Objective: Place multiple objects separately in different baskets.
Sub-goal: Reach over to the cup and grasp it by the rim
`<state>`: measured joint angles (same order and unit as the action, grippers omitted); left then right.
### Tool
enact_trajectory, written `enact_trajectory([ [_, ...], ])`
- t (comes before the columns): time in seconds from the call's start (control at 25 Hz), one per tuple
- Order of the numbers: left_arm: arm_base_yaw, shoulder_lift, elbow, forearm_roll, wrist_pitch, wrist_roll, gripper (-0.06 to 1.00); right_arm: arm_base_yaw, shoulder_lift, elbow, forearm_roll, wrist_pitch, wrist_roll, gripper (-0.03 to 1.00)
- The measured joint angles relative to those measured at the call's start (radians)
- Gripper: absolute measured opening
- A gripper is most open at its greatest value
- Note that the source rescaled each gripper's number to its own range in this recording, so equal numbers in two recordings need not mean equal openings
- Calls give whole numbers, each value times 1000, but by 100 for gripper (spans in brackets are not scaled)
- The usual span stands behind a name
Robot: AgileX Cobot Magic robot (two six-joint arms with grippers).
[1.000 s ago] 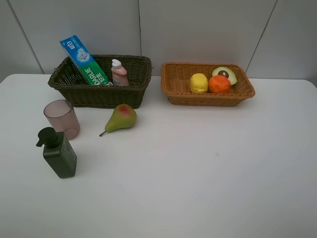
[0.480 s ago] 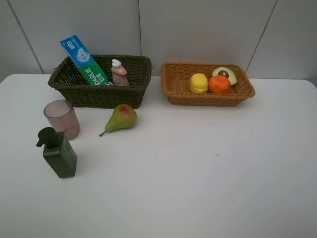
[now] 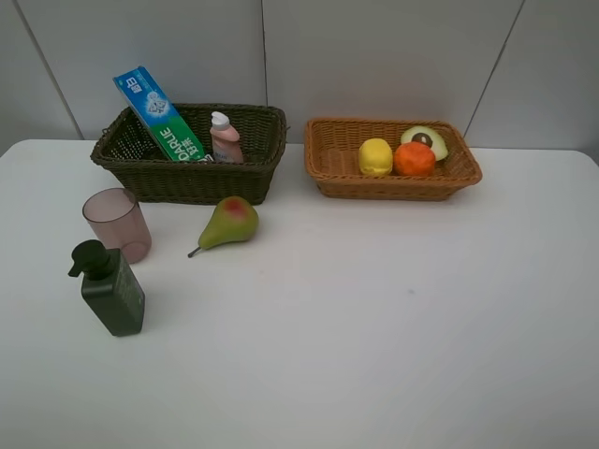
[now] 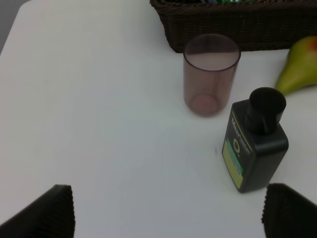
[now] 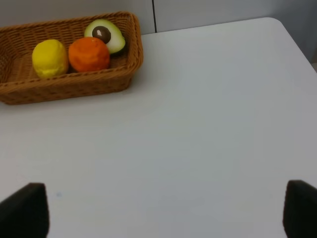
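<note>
The dark olive basket (image 3: 140,159) at the back left holds a blue-green toothpaste box (image 3: 159,113) and a small pink bottle (image 3: 225,138). The orange-tan basket (image 3: 328,159) beside it holds a lemon (image 3: 375,156), an orange (image 3: 414,159) and an avocado half (image 3: 426,141). On the table lie a pear (image 3: 229,222), a pink cup (image 3: 117,224) and a dark green pump bottle (image 3: 110,288). My left gripper (image 4: 168,213) is open, set back from the pump bottle (image 4: 255,146) and cup (image 4: 210,74). My right gripper (image 5: 163,213) is open over bare table, away from the basket (image 5: 74,87).
White table (image 3: 374,309) with a grey panelled wall behind the baskets. The table's right edge (image 5: 297,42) shows in the right wrist view. Neither arm appears in the high view.
</note>
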<state>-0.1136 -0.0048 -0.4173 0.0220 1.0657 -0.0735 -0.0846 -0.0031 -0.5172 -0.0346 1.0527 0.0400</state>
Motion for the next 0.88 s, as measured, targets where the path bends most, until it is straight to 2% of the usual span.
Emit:
enact_trajectory([
  [0.88, 0, 0, 0, -1, 0, 0, 100, 0, 0, 0, 0, 0, 0, 100],
])
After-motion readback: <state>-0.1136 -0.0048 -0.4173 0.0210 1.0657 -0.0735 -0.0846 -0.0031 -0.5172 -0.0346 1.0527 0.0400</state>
